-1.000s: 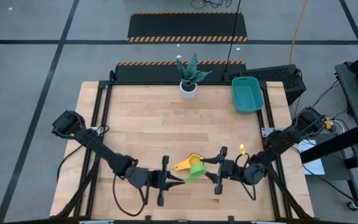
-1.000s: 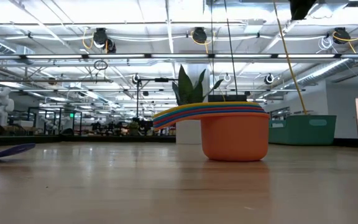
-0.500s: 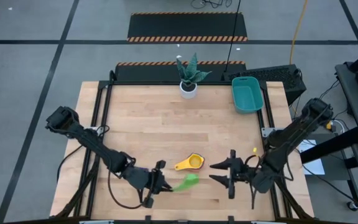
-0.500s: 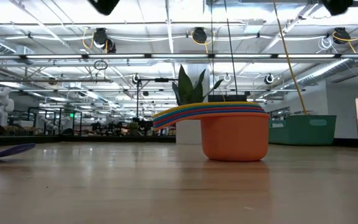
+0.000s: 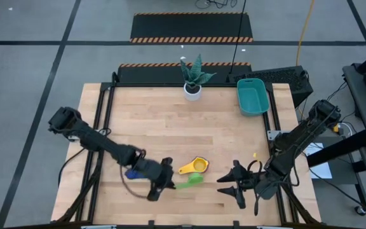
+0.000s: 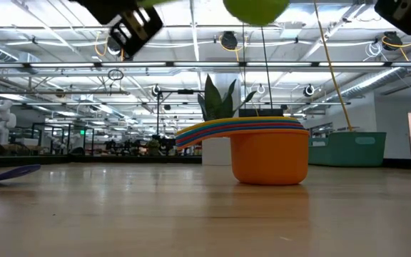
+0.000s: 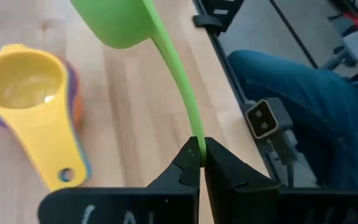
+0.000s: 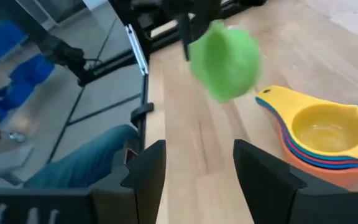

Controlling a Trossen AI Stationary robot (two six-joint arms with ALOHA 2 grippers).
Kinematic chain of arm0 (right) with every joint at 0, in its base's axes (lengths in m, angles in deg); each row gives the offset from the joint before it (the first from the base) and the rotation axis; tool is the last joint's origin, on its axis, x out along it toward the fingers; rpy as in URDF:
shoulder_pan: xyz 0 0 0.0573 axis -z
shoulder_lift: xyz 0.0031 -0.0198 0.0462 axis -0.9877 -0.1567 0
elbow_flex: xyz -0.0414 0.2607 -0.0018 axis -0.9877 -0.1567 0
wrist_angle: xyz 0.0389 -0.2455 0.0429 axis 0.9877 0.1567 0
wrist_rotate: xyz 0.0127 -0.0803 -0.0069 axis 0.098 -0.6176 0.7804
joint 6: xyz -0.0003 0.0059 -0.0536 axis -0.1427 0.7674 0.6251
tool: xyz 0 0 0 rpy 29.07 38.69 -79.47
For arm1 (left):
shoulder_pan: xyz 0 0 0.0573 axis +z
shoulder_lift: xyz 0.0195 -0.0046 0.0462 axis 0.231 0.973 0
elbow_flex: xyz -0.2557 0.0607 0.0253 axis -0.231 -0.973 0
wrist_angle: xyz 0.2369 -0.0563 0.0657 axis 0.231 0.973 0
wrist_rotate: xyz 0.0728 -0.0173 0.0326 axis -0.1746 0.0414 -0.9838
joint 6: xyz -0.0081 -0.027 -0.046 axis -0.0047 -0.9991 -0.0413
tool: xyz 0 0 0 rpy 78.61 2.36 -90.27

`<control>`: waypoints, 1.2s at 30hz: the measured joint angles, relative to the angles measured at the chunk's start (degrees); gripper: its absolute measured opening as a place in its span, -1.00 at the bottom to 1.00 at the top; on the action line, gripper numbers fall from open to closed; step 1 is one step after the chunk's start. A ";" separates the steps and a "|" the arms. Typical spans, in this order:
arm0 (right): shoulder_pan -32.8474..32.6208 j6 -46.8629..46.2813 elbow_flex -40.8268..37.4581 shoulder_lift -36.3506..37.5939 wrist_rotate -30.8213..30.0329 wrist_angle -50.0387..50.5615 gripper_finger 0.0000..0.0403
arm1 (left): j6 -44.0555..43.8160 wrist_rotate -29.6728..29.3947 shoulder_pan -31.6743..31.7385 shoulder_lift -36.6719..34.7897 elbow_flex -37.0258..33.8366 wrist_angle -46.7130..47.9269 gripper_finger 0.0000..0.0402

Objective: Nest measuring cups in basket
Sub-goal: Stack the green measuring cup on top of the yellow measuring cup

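High view shows the left gripper [image 5: 168, 182] near the front of the table [image 5: 145, 121], its jaws pinched on the thin handle of a green measuring cup [image 5: 191, 181]. Left wrist view confirms the grip: both fingers [image 7: 188, 163] meet on the end of the green handle, with the bowl of the cup held out ahead of them and clear of the wood. Low view places that green cup high above the tabletop, at the picture's upper edge. A stack of nested cups [image 5: 196, 166], yellow on top and orange at the bottom, rests on the table just beside the held cup, not touching it. A dark blue cup [image 5: 132, 172] lies on the wood next to the left arm. Right gripper [image 5: 232, 186] sits near the front right of the table, jaws spread and holding nothing, well apart from the stack. Teal basket [image 5: 252, 97] stands at the far right corner, and a potted plant [image 5: 193, 77] at the far edge. A person's denim-clad leg [image 7: 291, 87] shows beyond the table.
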 joint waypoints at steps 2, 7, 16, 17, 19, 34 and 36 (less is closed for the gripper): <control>0.27 -0.06 0.00 0.00 0.04 1.09 -0.09 | -0.68 3.07 2.61 0.00 0.00 0.56 -0.94; 0.39 -1.11 -0.02 0.00 0.05 2.77 -0.09 | -2.13 12.41 7.40 0.00 0.00 0.49 -0.95; 0.35 -3.52 -0.04 0.00 0.05 4.11 -0.09 | -7.56 15.25 9.91 3.33 -0.07 0.41 -0.95; 0.35 -3.73 -0.04 0.00 0.05 4.16 -0.09 | -7.50 15.34 9.81 3.83 -0.07 -0.30 -0.95; 0.36 -3.76 -0.04 0.00 0.03 4.16 -0.09 | -7.66 15.62 9.73 4.69 -0.07 -1.93 -0.96; 0.35 -3.51 -0.04 0.00 0.01 4.19 -0.09 | -9.60 10.67 12.01 5.79 -0.07 -2.24 -0.93; 0.37 -3.51 -0.04 0.00 0.01 4.22 -0.09 | -9.62 10.69 11.75 5.68 -0.04 -2.64 -0.90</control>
